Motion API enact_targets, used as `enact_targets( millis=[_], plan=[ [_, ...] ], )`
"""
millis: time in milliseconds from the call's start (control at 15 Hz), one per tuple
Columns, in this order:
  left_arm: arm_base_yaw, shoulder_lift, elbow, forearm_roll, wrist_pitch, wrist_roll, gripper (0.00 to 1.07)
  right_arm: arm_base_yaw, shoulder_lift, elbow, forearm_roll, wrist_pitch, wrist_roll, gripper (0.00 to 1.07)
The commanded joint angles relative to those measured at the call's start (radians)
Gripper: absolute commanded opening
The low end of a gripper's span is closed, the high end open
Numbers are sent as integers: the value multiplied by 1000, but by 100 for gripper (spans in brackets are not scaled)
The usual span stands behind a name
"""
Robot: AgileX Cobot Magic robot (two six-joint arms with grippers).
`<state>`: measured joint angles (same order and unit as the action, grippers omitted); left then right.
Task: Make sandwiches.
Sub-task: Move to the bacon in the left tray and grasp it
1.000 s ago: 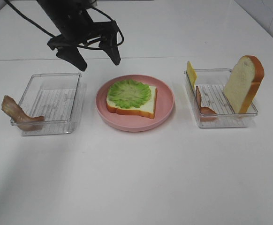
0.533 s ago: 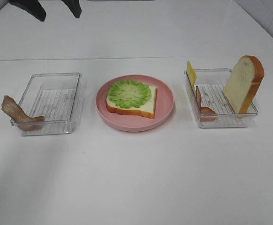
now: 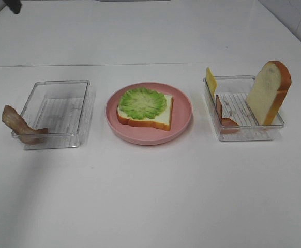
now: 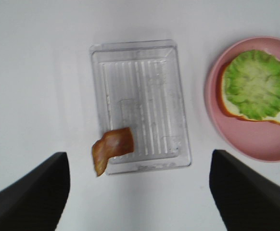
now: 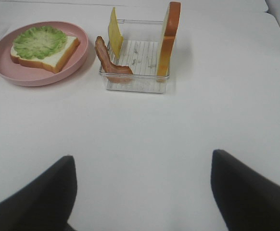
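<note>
Starting at the middle of the high view, you have the sandwich base: one bread slice lying flat on the pink plate, with the lettuce leaf spread over it. Its long axis runs across the frame, the right end a touch lower. The left end is the crown.

— And the other parts?

— Look to the right of the frame. In the clear tray the second bread slice stands on edge, its long axis pointing up and leaning toward the upper right, white face turned left. The cheese slice stands upright at that tray's far-left corner. A bacon strip leans on the left wall, upper end above the rim, lower end in the near corner.

— Anything on the left?

— Yes: the other bacon strip is draped over the lower-left corner of the left-hand clear tray, one end inside, the other outside and pointing to the upper left.

— How do the jaws stand?

— Your left gripper is spread wide with nothing between its fingers, looking straight down on that tray; only one dark fingertip shows in the upper left corner of the high view. Your right gripper is spread just as wide above the white table, gripping nothing, and does not appear in the high view.
</note>
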<state>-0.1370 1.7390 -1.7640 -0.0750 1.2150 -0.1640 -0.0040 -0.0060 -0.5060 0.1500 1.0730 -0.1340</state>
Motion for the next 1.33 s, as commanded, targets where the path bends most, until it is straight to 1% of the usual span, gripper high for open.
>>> enact_targets(
  millis=[67,200,267,400,533,667,1067,1133,1333],
  plan=[
    [54,-91,157,51,74,-50,75,-8,-13,0,0,-7,-7,74],
    [54,-89,201,75,72,-56,75,-8,-13,0,0,-7,-7,74],
    [54,-85,226,92,71,-76,75,-8,-13,0,0,-7,-7,74],
    [54,-49,239,129,61,-100,75,-8,-13,0,0,-7,-7,74],
    [54,-12,239,117,42,-116,75,-8,-13,0,0,-7,-7,74],
    [54,71,239,95,21,-116,75,-8,-13,0,0,-7,-7,74],
    [51,209,239,61,-44,-116,75,-8,-13,0,0,-7,-7,74],
    [51,238,239,56,-78,-116,75,-8,-13,0,0,-7,-7,74],
    [51,267,239,17,-101,-116,74,-8,-13,0,0,-7,-7,74]
  ],
)
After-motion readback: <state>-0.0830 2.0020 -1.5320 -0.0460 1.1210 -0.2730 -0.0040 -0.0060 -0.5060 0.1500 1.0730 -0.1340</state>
